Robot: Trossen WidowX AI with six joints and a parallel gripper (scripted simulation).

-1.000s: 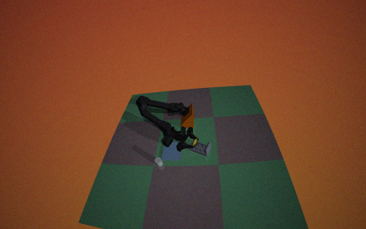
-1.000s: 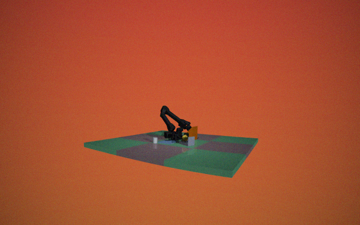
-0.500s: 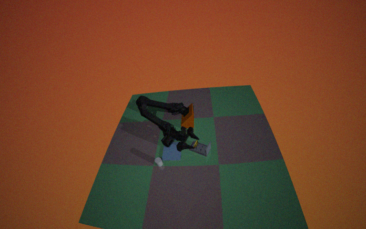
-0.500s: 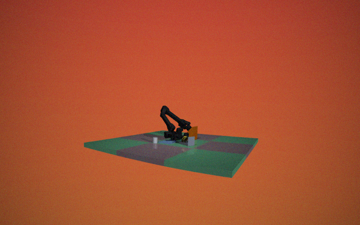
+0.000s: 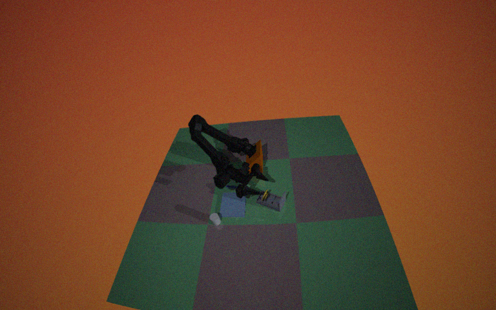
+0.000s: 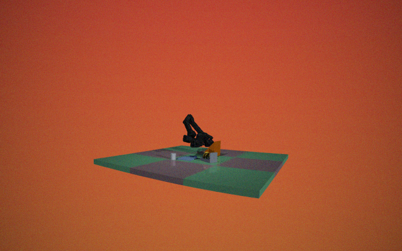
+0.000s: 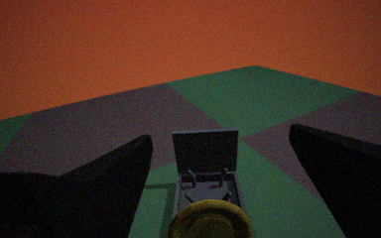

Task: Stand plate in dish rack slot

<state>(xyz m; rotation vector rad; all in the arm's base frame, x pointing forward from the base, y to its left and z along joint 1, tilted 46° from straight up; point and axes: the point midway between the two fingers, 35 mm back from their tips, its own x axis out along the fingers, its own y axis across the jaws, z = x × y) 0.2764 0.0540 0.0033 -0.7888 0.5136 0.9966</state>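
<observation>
One checkered green-and-grey floor slab (image 5: 252, 256), plain orange backdrop (image 5: 109, 54) all around

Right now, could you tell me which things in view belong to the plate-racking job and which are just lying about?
Job:
- yellow plate
- grey dish rack
- pincer, open and holding nothing

Lying about:
- white cylinder
- blue mat
- orange wedge

In the wrist view, the bottom edge cuts off most of the yellow plate (image 7: 210, 219). The dish rack (image 7: 205, 171) rails are dim and hard to make out. From the top view, the plate is only a tiny yellow speck.
</observation>
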